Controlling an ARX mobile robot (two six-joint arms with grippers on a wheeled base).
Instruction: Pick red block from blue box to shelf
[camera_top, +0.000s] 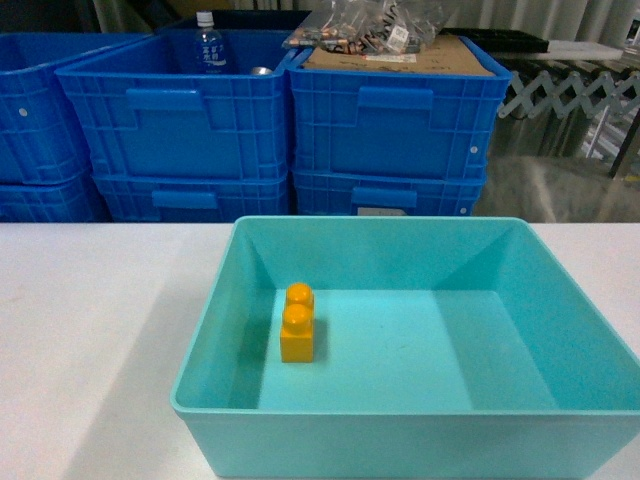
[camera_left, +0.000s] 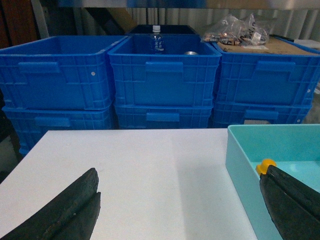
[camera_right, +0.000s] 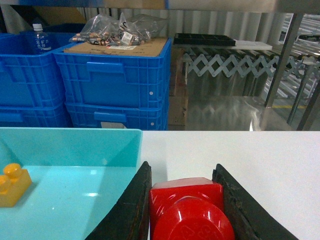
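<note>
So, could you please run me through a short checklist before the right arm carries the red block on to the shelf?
1. Grip: right pincer is shut on the red block, fingers against both its sides. Ok.
2. Block out of the blue box: the head view shows only the orange brick inside. Ok.
3. Clearance from the box: the block is already clear of the rim. Ok.
4. Left pincer: open and empty, above the white table beside the box. Ok.
5. Shelf: only a steel post and some tiers show at the right wrist view's far right; a free spot is not visible. Cannot tell.
</note>
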